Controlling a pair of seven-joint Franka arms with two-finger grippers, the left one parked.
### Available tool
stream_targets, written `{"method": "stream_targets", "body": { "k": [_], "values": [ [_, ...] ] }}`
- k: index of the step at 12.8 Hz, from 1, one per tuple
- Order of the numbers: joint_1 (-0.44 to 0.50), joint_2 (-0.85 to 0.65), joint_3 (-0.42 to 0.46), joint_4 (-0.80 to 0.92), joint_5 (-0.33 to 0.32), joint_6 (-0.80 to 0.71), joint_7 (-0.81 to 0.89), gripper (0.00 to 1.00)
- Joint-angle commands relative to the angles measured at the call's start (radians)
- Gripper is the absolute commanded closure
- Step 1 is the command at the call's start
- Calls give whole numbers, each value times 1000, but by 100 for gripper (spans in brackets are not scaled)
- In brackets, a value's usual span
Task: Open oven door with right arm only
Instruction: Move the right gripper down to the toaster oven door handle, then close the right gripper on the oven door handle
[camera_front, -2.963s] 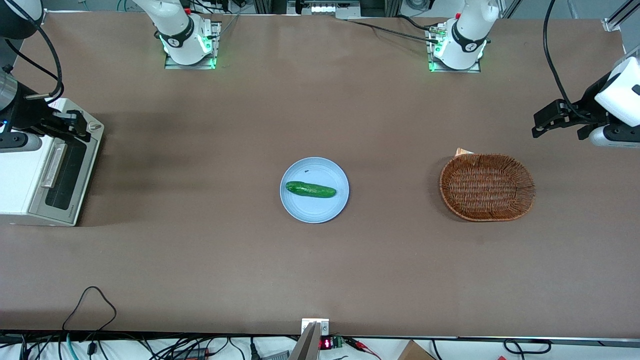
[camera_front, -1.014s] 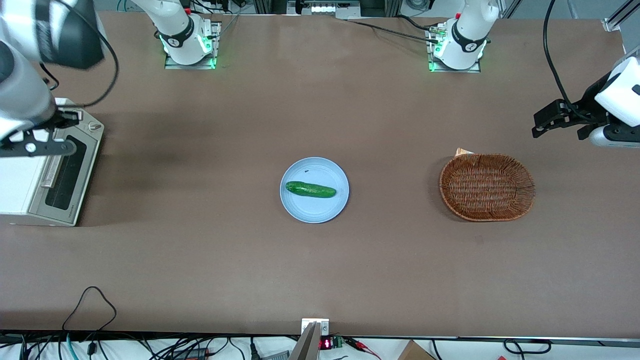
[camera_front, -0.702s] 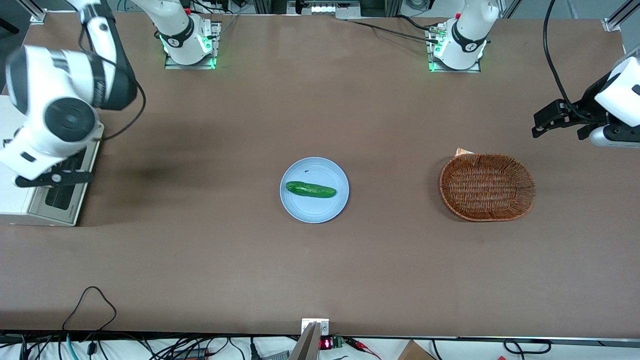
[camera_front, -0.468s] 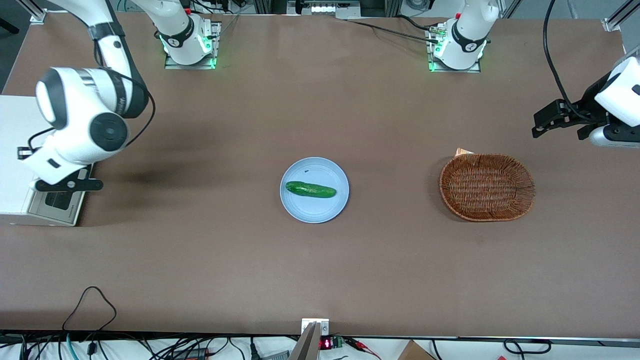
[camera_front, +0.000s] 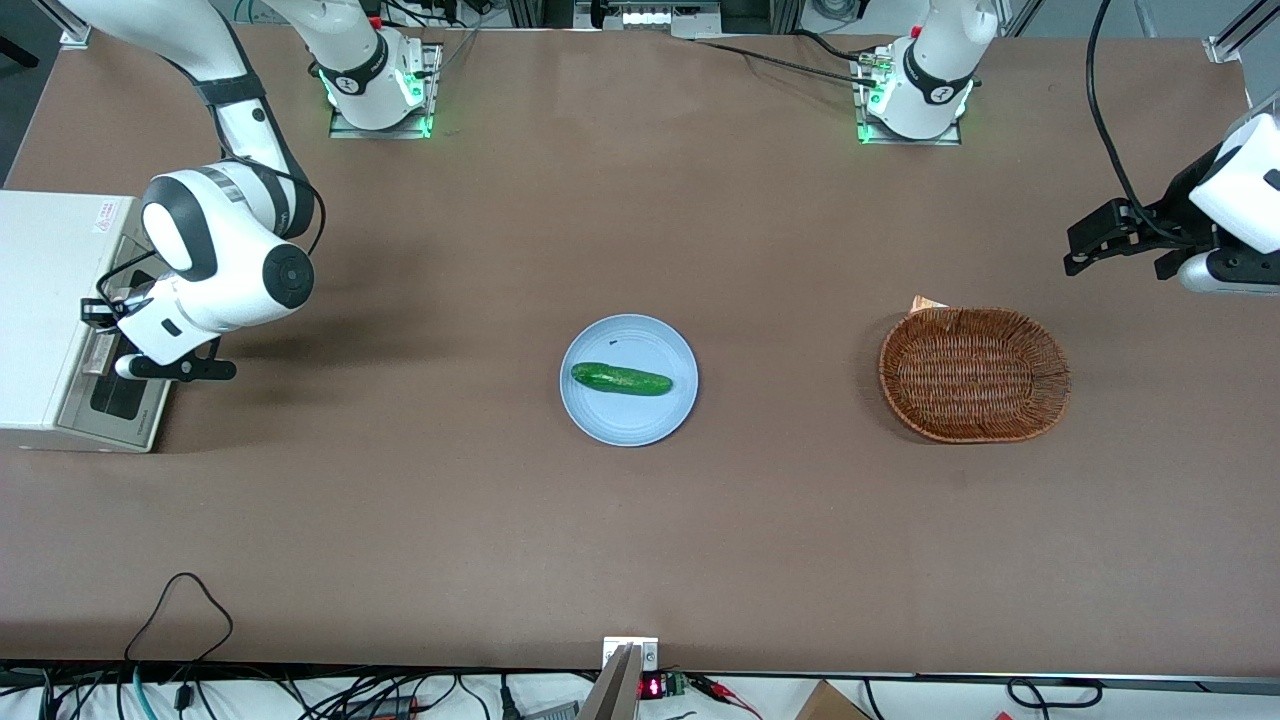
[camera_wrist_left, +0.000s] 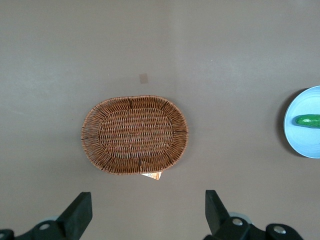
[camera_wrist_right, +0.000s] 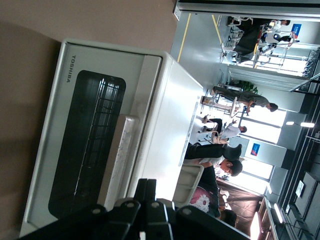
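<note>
The white toaster oven (camera_front: 45, 300) stands at the working arm's end of the table. Its oven door (camera_front: 128, 395) is closed against the body, with the dark glass window and pale bar handle (camera_front: 98, 352) partly covered by the arm. The right arm (camera_front: 225, 265) reaches down in front of the door, and its black gripper (camera_front: 103, 308) sits close to the handle's upper edge. In the right wrist view the oven door (camera_wrist_right: 85, 150) and handle (camera_wrist_right: 117, 160) fill the left part of the frame. The gripper (camera_wrist_right: 150, 182) is shut, fingers pressed together with nothing between them, just short of the handle.
A blue plate (camera_front: 660, 415) with a green cucumber (camera_front: 621, 379) lies mid-table. A brown wicker basket (camera_front: 974, 374) sits toward the parked arm's end, also seen as the basket (camera_wrist_left: 135, 134) in the left wrist view. Cables hang along the table edge nearest the camera (camera_front: 180, 600).
The right arm has swung off the oven's top, out over the table and down, so its wrist now faces the door front. The door has stayed closed.
</note>
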Motion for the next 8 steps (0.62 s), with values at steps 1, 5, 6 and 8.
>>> {"method": "stream_targets", "body": {
  "k": [1, 5, 6, 8],
  "values": [
    [-41, -10, 2, -33, -38, 51, 58, 99],
    [-67, 25, 2, -33, -59, 72, 118, 99],
    [-69, 30, 2, -35, -63, 72, 128, 99],
    [-89, 41, 2, -39, -92, 74, 131, 98]
  ]
}}
